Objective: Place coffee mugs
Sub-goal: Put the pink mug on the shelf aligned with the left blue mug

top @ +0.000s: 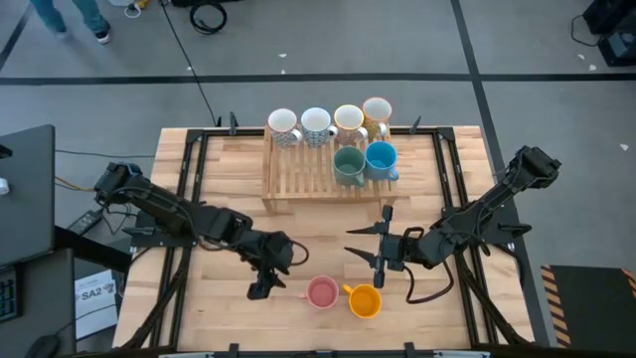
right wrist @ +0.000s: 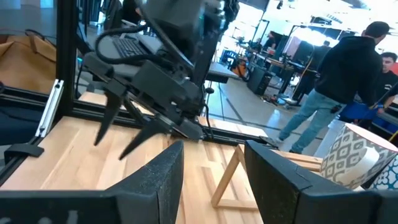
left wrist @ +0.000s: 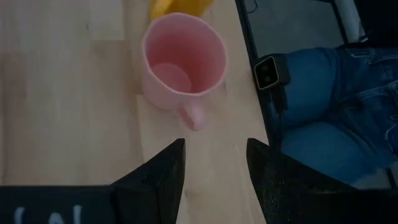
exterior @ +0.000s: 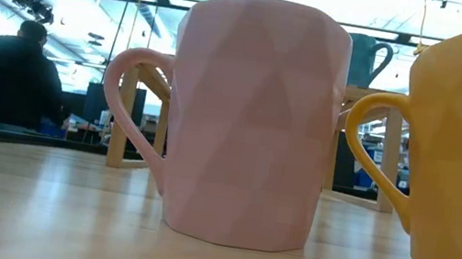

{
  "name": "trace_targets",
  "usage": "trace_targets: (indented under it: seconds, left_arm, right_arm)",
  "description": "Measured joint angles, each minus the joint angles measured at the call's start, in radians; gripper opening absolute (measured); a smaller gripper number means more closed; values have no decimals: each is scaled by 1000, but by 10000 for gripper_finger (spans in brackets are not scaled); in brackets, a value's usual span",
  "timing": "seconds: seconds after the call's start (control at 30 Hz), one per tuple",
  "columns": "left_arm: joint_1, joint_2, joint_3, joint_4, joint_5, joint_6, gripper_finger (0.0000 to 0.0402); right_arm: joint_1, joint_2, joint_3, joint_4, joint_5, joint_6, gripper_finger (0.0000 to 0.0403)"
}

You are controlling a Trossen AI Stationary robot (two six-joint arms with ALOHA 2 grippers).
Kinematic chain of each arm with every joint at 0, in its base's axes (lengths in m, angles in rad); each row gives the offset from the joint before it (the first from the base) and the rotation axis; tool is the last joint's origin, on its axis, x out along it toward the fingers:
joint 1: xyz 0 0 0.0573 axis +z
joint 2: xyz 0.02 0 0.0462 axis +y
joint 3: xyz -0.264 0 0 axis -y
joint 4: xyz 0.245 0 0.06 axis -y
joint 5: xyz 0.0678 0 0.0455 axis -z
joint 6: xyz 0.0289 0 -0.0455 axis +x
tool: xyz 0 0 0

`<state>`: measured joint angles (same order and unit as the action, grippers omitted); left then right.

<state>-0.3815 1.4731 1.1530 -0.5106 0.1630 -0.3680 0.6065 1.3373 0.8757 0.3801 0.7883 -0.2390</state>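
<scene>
The wooden rack (top: 298,179) at the table's (top: 219,308) far edge is carrying six mugs. The pink mug (top: 321,292) and orange mug (top: 365,300) are standing upright, empty, near the front edge. The left gripper (top: 260,288) is hovering spread, empty, beside the pink mug's handle; the right gripper (top: 370,245) is also hovering spread.
</scene>
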Motion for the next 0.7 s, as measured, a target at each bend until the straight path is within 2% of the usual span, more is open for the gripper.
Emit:
trace_targets:
  seconds: [0.23,0.43,0.7]
  left_arm:
    - [-73,0,0,45,-92,-16,178]
    - [-135,0,0,108,-195,-36,178]
    - [-221,12,0,114,-385,-40,178]
  right_arm:
    - [0,0,0,0,-4,0,176]
    - [0,0,0,0,-56,0,176]
    - [0,0,0,1,-110,0,176]
